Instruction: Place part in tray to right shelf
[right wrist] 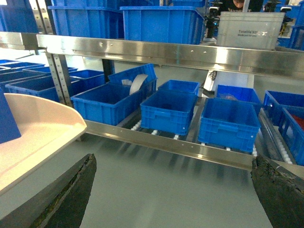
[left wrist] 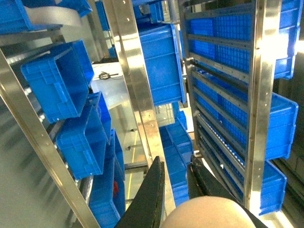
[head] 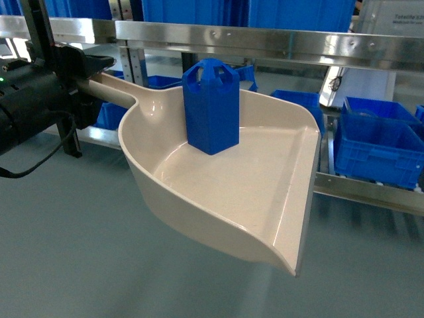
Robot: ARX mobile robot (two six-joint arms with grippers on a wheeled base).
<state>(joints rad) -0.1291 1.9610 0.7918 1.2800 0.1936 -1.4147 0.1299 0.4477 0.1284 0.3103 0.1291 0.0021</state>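
A: Where's the part (head: 211,106) just now?

B: Standing upright in the tray (head: 265,199), toward the back, near the root of the handle. Touching the tray floor, untouched by either claw.

A: And holding the tray?

B: Left claw (head: 89,76), at the handle end, up off the floor. Looks pressed together on the handle; in the left wrist view, two dark fingers (left wrist: 151,190) close on either side of the pale rounded handle. Judged pinching, though the contact itself sits at the frame edge.

A: Right claw (right wrist: 175,194)?

B: Spread wide, nothing between the fingers, low beside the tray's front corner.

A: Risks from here?

B: Tall narrow block on a smooth floor, so easy to topple or slide. Any dip of the front lip, or a jolt while driving, and off the open edge. A single grip far out on a long handle also invites twisting. Then the right shelf (right wrist: 156,52): front rail close ahead, so a lip clipped on the steel could knock the load loose.

A: Surroundings?

B: Grey-green smooth floor below. No counter in sight. Stainless rack with white rollers, rows of blue crates (right wrist: 168,110) on it, one with a pale roll inside. More crates stacked above, a grey bin (right wrist: 249,28) top right. Warehouse-like, bright.
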